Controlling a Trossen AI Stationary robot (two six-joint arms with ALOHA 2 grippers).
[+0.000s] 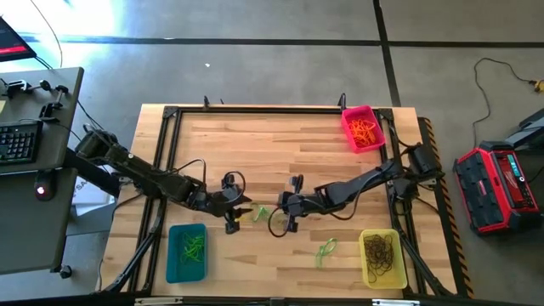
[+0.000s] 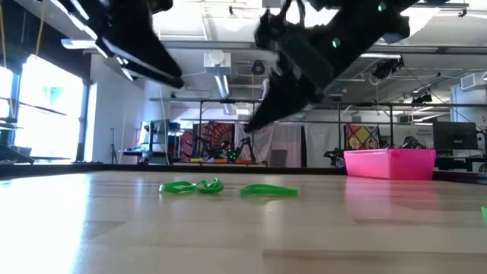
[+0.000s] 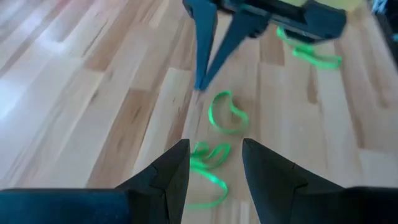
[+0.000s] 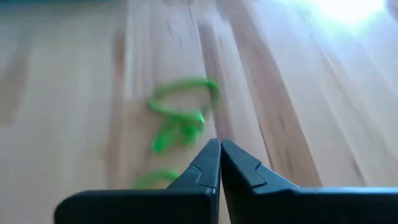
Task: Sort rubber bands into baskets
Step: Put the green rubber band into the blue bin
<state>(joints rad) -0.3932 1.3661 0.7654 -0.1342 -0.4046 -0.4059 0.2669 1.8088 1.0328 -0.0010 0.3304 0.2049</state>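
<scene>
On the left of the table the teal basket [image 1: 187, 252] held a few green bands, and the left gripper [image 1: 231, 217] hung just beyond it with its fingers [image 3: 168, 177] spread over a green rubber band [image 3: 208, 163] lying flat on the wood. Beside it, mid-table, a second green loop [image 3: 227, 112] lay near the right gripper [image 1: 290, 217], whose fingers were pressed together — nothing showed between them. Further right another green band [image 1: 326, 249] lay loose near the yellow basket [image 1: 383, 257] of dark bands; the pink basket [image 1: 363, 127] with orange ones stood at the far right corner. These loops looked light, limp and thin — likely best pinched across one strand, low against the table.
</scene>
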